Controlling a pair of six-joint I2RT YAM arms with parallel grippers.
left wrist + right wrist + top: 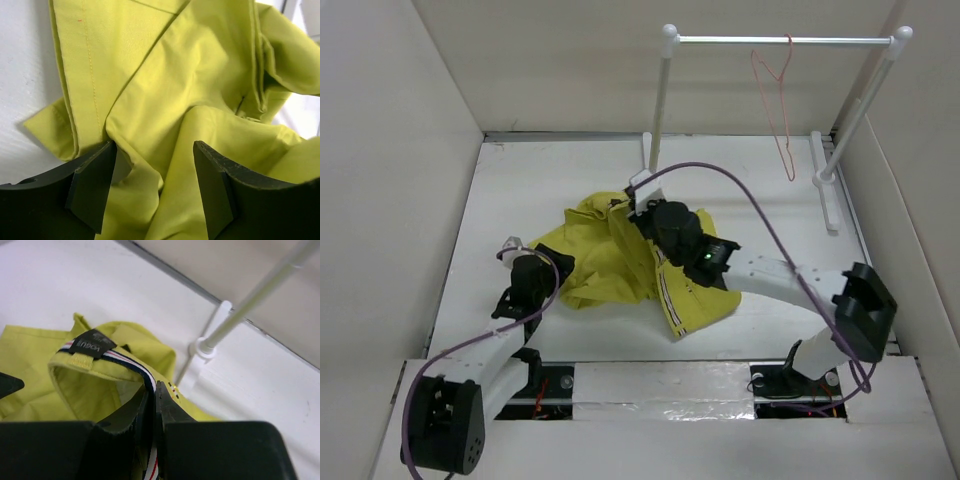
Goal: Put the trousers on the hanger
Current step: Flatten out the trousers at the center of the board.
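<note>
The mustard-yellow trousers (610, 255) lie crumpled in the middle of the white table. My right gripper (642, 200) is shut on the trousers' striped waistband (145, 377) at the heap's far edge, beside a dark label (90, 346). My left gripper (525, 262) is open at the heap's left edge, its two fingers (92, 187) standing either side of a cloth fold (160, 165). The pinkish-red wire hanger (780, 100) hangs by its hook from the rail's metal bar at the back right, apart from both grippers.
A white-posted rail (660, 95) with a metal bar (780, 41) stands at the back; its left post foot (202, 349) is close to my right gripper. Beige walls enclose the table on the left, back and right.
</note>
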